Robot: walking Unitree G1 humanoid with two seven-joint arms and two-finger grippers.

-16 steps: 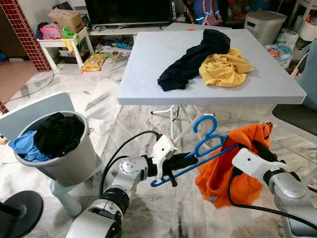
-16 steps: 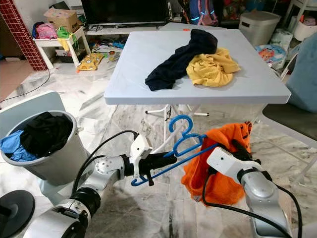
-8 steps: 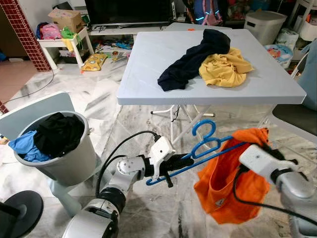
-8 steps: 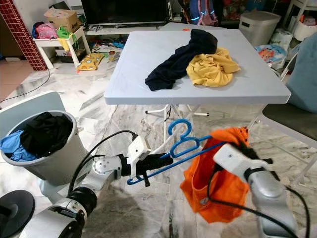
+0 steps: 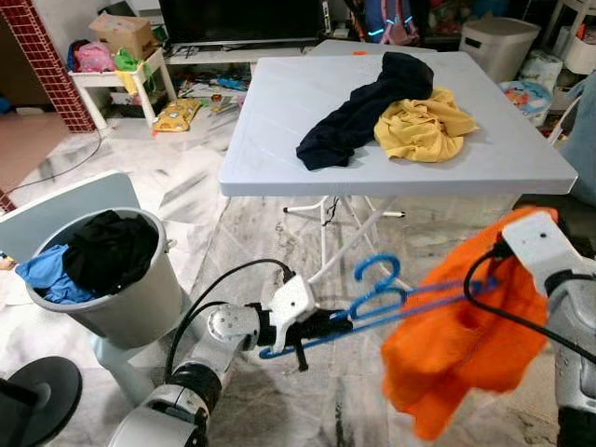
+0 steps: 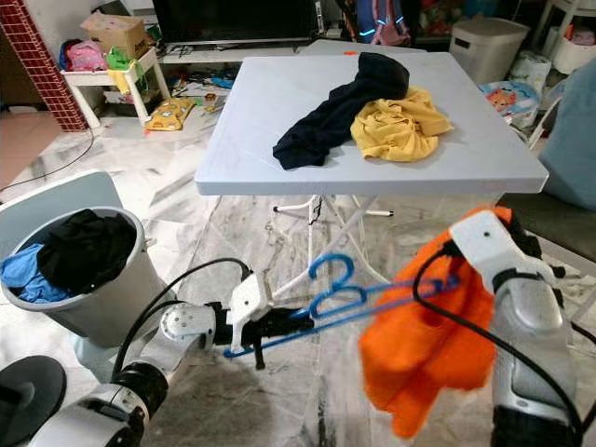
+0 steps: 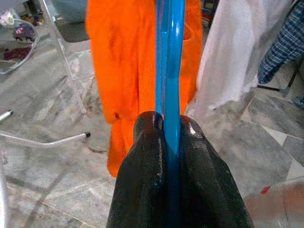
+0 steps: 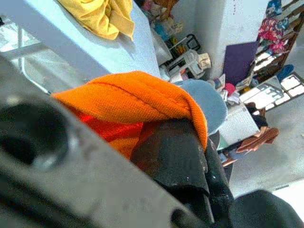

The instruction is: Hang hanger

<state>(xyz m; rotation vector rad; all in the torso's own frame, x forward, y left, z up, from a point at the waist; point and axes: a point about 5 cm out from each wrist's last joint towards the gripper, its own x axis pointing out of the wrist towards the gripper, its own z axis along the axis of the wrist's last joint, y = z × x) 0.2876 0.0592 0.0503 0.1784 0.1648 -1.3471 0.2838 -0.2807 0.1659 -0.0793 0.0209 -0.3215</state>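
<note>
Left wrist view: my left pincer (image 7: 168,142) is clamped on the blue hanger (image 5: 377,296), bar running ahead. Beyond it my right pincer (image 8: 178,156) grips the orange shirt (image 5: 456,349); I'd steady the bar level while pulling the shirt off.

Cluttered home living room, television (image 5: 244,20), laundry basket (image 5: 112,279), folding table (image 5: 279,140) with clothes (image 5: 391,116)

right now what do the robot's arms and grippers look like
Both arms are silver jointed metal with a white boxy block at the wrist and a black cable looping along each. The left gripper and right gripper have long black fingers.
</note>
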